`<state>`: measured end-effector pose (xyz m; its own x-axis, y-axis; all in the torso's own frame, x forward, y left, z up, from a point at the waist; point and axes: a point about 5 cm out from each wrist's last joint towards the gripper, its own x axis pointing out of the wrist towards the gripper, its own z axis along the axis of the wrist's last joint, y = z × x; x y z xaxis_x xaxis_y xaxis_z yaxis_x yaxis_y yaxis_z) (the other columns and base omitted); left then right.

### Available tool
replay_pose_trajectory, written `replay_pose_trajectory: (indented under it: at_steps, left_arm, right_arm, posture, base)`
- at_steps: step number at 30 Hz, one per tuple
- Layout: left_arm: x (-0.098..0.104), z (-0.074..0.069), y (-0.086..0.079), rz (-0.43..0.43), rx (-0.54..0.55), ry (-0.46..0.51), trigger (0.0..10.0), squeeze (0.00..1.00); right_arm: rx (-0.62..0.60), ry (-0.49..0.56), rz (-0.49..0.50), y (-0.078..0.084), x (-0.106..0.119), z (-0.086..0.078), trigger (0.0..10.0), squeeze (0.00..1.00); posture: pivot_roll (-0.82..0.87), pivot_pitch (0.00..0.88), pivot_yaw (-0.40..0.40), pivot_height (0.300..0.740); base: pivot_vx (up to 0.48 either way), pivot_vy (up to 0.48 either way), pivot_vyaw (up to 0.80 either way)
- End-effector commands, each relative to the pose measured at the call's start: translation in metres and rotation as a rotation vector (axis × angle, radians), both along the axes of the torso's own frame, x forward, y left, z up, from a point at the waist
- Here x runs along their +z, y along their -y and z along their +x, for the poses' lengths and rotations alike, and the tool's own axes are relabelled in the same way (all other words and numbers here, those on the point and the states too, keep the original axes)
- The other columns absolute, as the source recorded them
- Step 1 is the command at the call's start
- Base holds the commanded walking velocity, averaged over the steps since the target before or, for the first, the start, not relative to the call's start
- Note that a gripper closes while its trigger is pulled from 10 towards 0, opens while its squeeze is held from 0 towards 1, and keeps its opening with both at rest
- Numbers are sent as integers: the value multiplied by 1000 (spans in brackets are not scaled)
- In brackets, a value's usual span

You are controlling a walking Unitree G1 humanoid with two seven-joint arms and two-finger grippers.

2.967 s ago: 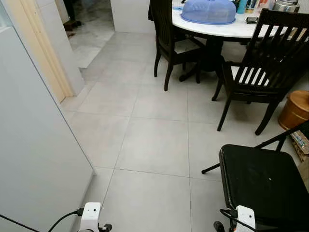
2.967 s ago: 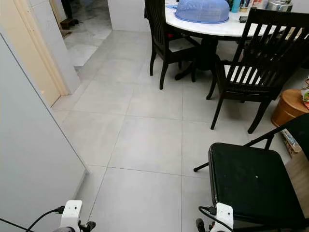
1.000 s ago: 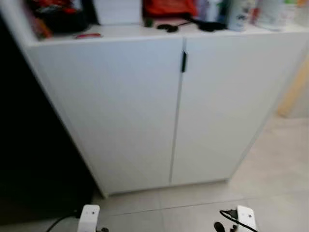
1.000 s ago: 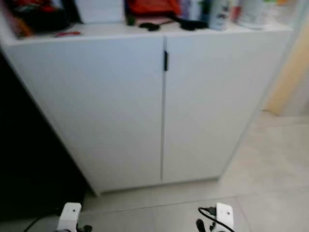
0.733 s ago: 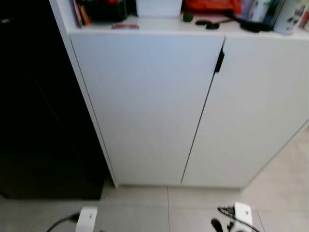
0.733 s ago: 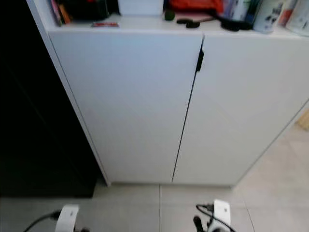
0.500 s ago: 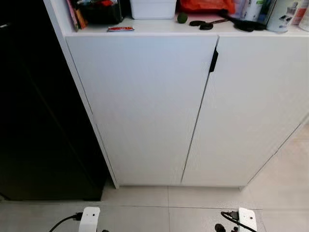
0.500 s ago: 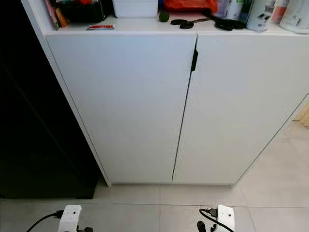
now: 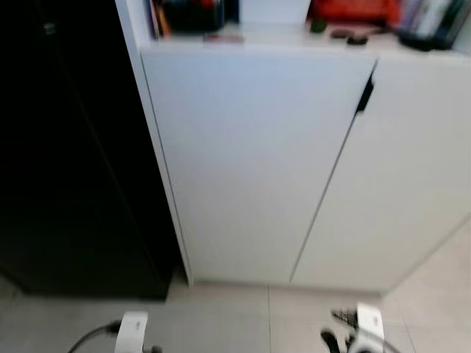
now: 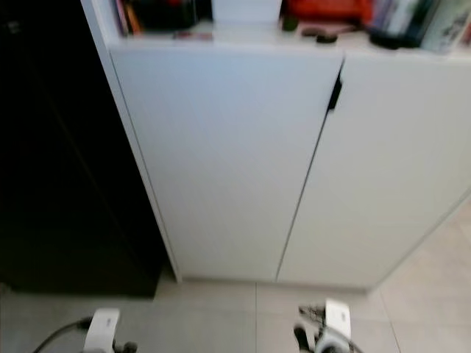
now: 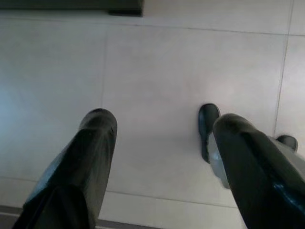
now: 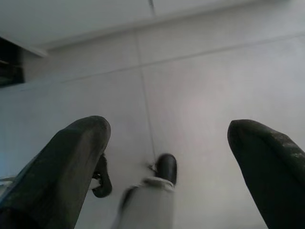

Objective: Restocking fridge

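Floor: pale grey tiles (image 9: 235, 323) with thin grout lines run along the foot of the white cabinet (image 9: 250, 162).
Landmark: the white cabinet, two flat doors shut, fronts the head camera; picture slightly blurred.
Fridge: the tall black body (image 9: 73, 147) touching the cabinet's left side looks like the fridge; its front is dark and no detail can be made out.
Cabinet top, left end: books or packets (image 10: 125, 16) standing upright, with a dark box (image 9: 193, 13) next to them.
Cabinet top, middle: a white tub (image 9: 274, 9); just right of it a small green round thing (image 9: 318, 26).
Cabinet top, right: something red (image 9: 356, 9), then bottles (image 10: 401, 22), too blurred to name closer.
Door handle: a short black grip (image 9: 363, 94) at the seam between the doors, near their top edge.
Left gripper (image 11: 162, 129): hangs low before the cabinet, over bare tile, jaws wide apart, holding nothing.
Right gripper (image 12: 167, 138): hangs low before the cabinet's right door, over the tile, jaws wide apart, holding nothing.
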<state>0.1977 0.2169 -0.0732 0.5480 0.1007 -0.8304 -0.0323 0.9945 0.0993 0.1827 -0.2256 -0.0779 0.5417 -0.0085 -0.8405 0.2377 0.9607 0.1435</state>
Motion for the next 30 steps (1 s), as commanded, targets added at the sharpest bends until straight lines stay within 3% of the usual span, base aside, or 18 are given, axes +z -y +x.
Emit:
replay_pose_trajectory:
  at_steps: [1,24,30]
  left_arm:
    - [-2,-4,-3,3,10,-23,10000,0]
    - [-2,-5,-2,-3,8,-29,10000,0]
    - [-3,-5,-2,-4,5,-29,10000,0]
  right_arm:
    - [-10,-11,5,0,-1,-2,10000,0]
    - [-20,-39,-10,2,-2,-4,10000,0]
    - [-16,-35,-10,2,-2,-4,10000,0]
  posture:
    - [78,0,-35,740]
    - [72,0,-41,740]
    - [73,0,-40,740]
  base:
    - [0,368,0]
    - [0,429,0]
    - [0,480,-413]
